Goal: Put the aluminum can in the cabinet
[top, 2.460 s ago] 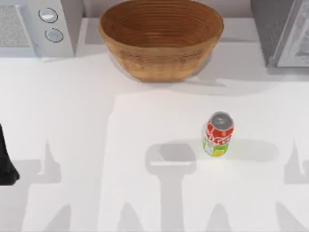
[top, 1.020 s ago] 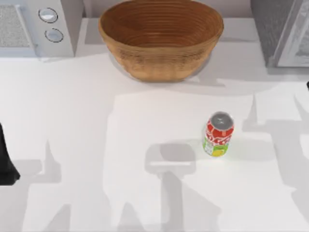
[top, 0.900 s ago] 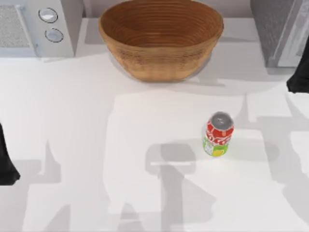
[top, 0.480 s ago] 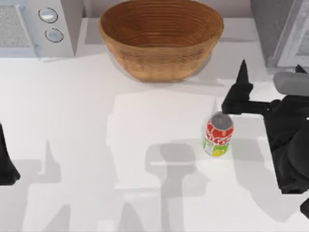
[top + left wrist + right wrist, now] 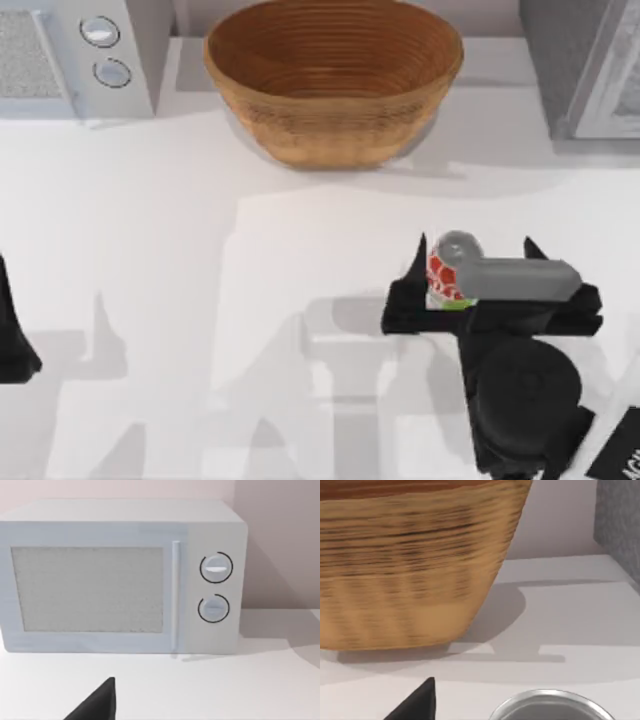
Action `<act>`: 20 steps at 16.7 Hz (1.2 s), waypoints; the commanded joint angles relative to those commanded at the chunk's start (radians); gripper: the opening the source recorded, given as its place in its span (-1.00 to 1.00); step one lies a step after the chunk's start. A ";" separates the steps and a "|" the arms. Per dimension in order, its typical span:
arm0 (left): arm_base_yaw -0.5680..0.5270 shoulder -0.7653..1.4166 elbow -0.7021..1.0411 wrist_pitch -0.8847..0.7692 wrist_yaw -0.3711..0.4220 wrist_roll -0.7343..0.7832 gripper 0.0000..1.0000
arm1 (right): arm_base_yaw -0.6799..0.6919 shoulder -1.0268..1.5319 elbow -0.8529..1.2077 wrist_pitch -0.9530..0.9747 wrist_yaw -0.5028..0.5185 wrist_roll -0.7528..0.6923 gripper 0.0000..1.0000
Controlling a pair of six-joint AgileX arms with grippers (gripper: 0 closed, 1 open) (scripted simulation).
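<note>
The aluminum can (image 5: 447, 280), red with a silver top and a green-yellow lower band, stands upright on the white table right of centre. My right gripper (image 5: 476, 243) is open and straddles it, one dark finger on each side, with neither visibly touching. The wrist's grey cylinder covers part of the can. In the right wrist view the can's silver rim (image 5: 552, 707) lies close below, beside one fingertip (image 5: 420, 702). The grey cabinet (image 5: 585, 65) stands at the back right. My left gripper (image 5: 12, 345) is parked at the table's left edge, open, with one fingertip (image 5: 100, 704) showing.
A large woven bowl (image 5: 333, 75) stands at the back centre, behind the can and close to it in the right wrist view (image 5: 410, 565). A white microwave (image 5: 80, 50) sits at the back left, facing the left wrist camera (image 5: 120, 575).
My right arm came in from the right edge, swung forward and left, and now has its open fingers around the can. The can and the left arm have not moved.
</note>
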 joint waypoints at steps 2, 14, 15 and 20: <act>0.000 0.000 0.000 0.000 0.000 0.000 1.00 | 0.037 0.092 0.006 0.051 0.040 0.007 1.00; 0.000 0.000 0.000 0.000 0.000 0.000 1.00 | 0.103 0.257 0.017 0.142 0.113 0.016 1.00; 0.000 0.000 0.000 0.000 0.000 0.000 1.00 | 0.099 0.255 0.014 0.140 0.111 0.015 1.00; 0.000 0.000 0.000 0.000 0.000 0.000 1.00 | 0.019 0.276 0.087 0.113 0.030 -0.011 1.00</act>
